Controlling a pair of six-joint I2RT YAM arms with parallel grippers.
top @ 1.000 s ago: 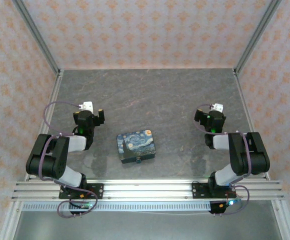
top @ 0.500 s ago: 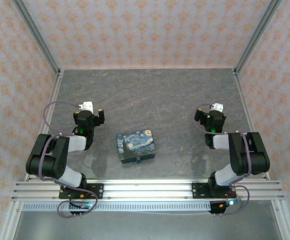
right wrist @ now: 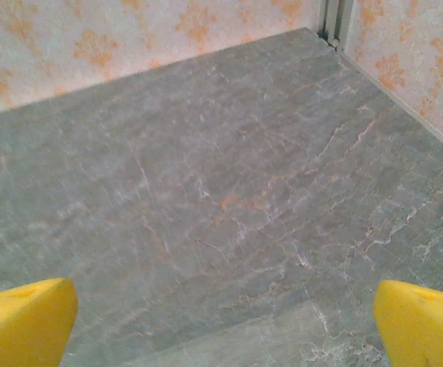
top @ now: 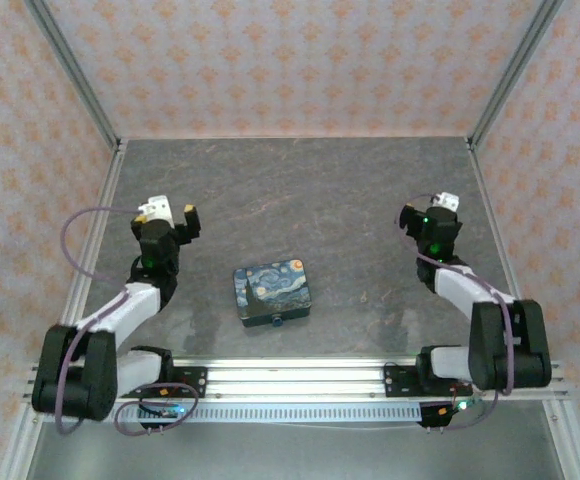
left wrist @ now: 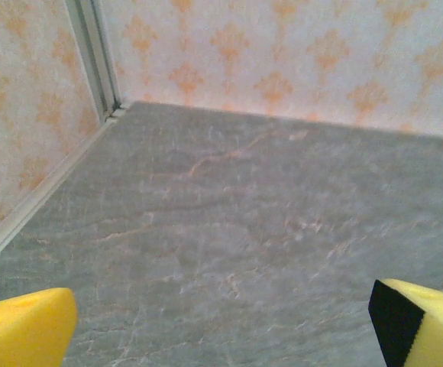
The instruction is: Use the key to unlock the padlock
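The tiny dark teal-blue padlock (top: 278,322) hangs at the near edge of the starry-night box (top: 273,290), in the middle of the table. I cannot make out the key. My left gripper (top: 168,214) hovers to the left of the box and beyond it, well apart from it. In the left wrist view it (left wrist: 221,329) is open, its yellow fingertips (left wrist: 23,330) wide apart over bare table. My right gripper (top: 436,212) is far to the right of the box. It (right wrist: 223,321) is open too, with nothing between its yellow fingertips (right wrist: 424,317).
The grey marbled tabletop (top: 300,190) is fenced by patterned walls and metal corner posts (top: 70,70). An aluminium rail (top: 290,380) carrying both arm bases runs along the near edge. A faint speck (top: 367,297) lies right of the box, too small to identify.
Both arms have unfolded. The left gripper has shifted left and slightly farther away. The right gripper has risen. The box and the padlock have not moved.
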